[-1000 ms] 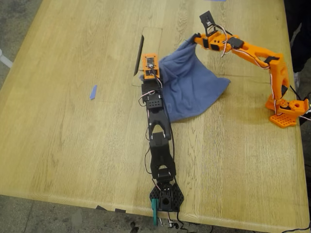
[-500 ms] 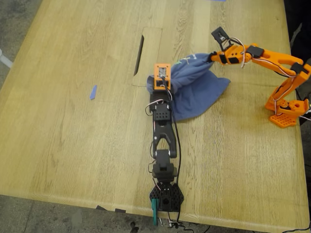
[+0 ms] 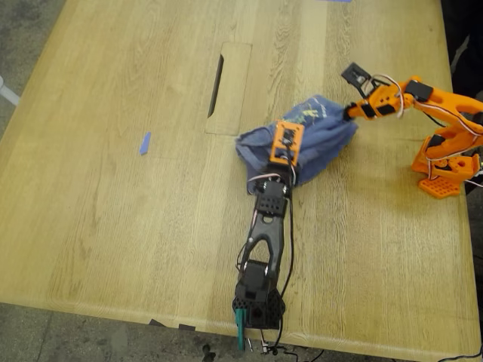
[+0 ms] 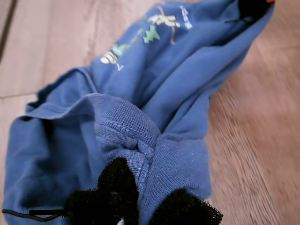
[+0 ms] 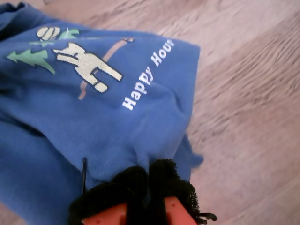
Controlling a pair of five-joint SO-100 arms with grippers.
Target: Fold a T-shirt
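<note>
My first tool (image 4: pixel 140 206) is closed on a bunched fold of the T-shirt (image 3: pixel 317 132). My second tool (image 5: pixel 147 187) pinches its edge near the print. The T-shirt lies crumpled on the table (image 3: pixel 113 219), between both arms.

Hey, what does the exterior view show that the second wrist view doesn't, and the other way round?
Only the exterior view shows both arms, the blue tape strip, the table's slot and my first hand pinching the T-shirt. Only the second wrist view shows the print's words, "Happy Hour", readably. Both show the blue T-shirt on the wooden table, with my second hand shut on its edge.
</note>
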